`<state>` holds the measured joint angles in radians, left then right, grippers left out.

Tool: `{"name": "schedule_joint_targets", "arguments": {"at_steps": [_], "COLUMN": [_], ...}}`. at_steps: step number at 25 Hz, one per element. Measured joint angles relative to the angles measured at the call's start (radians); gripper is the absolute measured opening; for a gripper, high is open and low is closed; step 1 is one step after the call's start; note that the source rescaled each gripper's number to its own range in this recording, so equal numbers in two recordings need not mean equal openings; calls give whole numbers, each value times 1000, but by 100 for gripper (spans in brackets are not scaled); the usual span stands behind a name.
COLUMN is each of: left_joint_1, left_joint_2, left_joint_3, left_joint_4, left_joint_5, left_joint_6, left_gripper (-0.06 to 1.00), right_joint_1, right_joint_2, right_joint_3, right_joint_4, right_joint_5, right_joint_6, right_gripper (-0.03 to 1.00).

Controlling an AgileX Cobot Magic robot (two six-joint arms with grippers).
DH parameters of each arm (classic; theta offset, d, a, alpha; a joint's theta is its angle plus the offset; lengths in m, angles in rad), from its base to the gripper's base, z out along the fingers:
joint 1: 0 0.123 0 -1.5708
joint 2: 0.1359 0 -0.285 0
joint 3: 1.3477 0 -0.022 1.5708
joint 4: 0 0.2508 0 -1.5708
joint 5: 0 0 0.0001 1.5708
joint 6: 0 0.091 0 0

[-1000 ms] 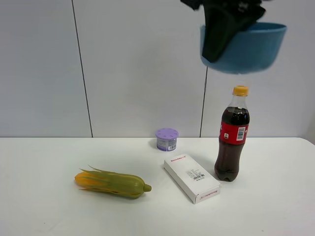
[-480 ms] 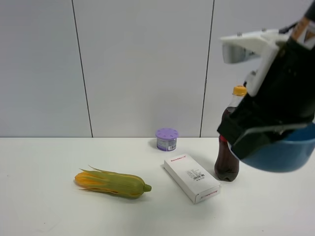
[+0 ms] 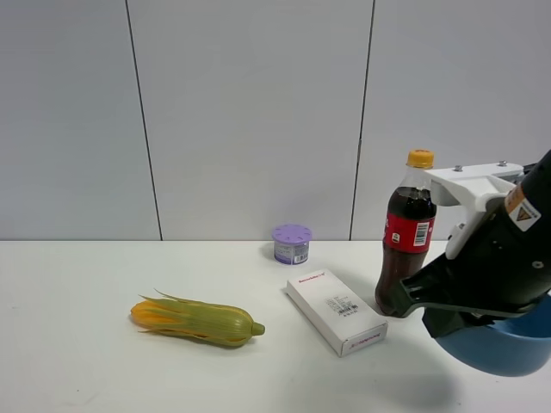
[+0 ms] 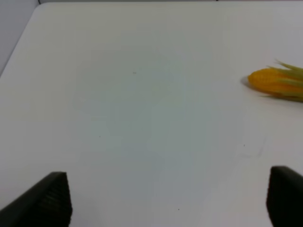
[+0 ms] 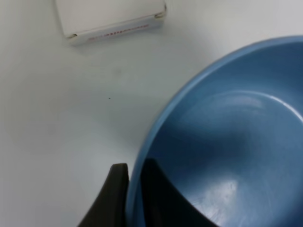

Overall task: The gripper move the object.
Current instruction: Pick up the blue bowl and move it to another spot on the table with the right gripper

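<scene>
The light-blue bowl (image 3: 504,348) hangs low over the white table at the front right, just right of the cola bottle (image 3: 406,232). My right gripper (image 3: 448,325) is shut on the bowl's rim; the thick black arm with its white bracket covers most of it. In the right wrist view the bowl (image 5: 236,137) fills the right half, and my right gripper (image 5: 135,189) pinches its rim, one finger outside and one inside. Whether the bowl touches the table I cannot tell. My left gripper (image 4: 165,201) is open and empty over bare table, with the corn's tip (image 4: 277,82) beyond it.
A corn cob (image 3: 196,319) lies at the front left. A white flat box (image 3: 336,311) lies beside the bottle and shows in the right wrist view (image 5: 110,16). A small purple-lidded canister (image 3: 292,243) stands at the back by the wall.
My right arm has brought the bowl down from high above the bottle to just over the table at the front right. The other things have not moved.
</scene>
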<state>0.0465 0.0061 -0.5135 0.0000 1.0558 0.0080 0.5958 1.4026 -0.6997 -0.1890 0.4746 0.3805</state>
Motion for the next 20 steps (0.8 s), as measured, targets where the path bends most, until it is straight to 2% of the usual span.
{"name": "schedule_joint_targets", "arguments": {"at_steps": [4, 10, 20], "left_joint_1": [0, 0, 0], "left_joint_2": [0, 0, 0], "left_joint_3": [0, 0, 0], "left_joint_4": [0, 0, 0], "left_joint_5": [0, 0, 0], "left_joint_6": [0, 0, 0], "left_gripper": [100, 100, 100], "right_joint_1": [0, 0, 0], "right_joint_2": [73, 152, 156], "right_joint_3": [0, 0, 0], "right_joint_4": [3, 3, 3], "right_joint_5": [-63, -84, -116], "right_joint_6": [3, 4, 4], "right_gripper": [0, 0, 0]}}
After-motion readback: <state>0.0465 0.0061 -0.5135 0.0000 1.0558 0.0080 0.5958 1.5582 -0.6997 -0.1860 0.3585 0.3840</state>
